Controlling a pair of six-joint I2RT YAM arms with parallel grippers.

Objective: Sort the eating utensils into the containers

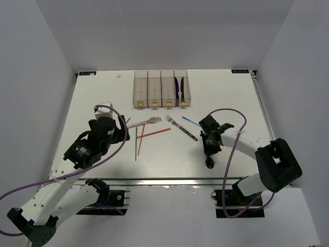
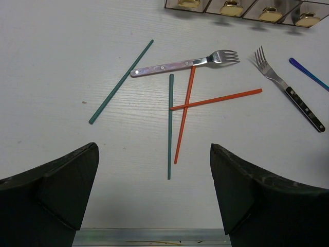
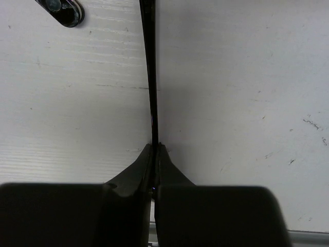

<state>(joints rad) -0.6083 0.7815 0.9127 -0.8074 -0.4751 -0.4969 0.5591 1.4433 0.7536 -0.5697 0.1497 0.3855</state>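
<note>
My right gripper (image 3: 154,148) (image 1: 208,148) is shut on the thin handle of a dark spoon (image 3: 150,77), whose bowl (image 1: 208,163) lies toward the table's front edge. My left gripper (image 2: 154,150) (image 1: 121,131) hangs open over bare table, short of the chopsticks. Ahead of it lie two teal chopsticks (image 2: 170,126), two crossed red chopsticks (image 2: 216,99), a pale-handled silver fork (image 2: 180,64), a black-handled fork (image 2: 290,90) and a blue iridescent utensil (image 2: 308,73). The four clear containers (image 1: 162,88) stand in a row at the back; the rightmost one holds a dark knife (image 1: 181,86).
The rounded dark end of another utensil's handle (image 3: 64,11) lies left of the held spoon. A metal rail (image 2: 154,235) runs along the table's near edge. White walls enclose the table on both sides and at the back.
</note>
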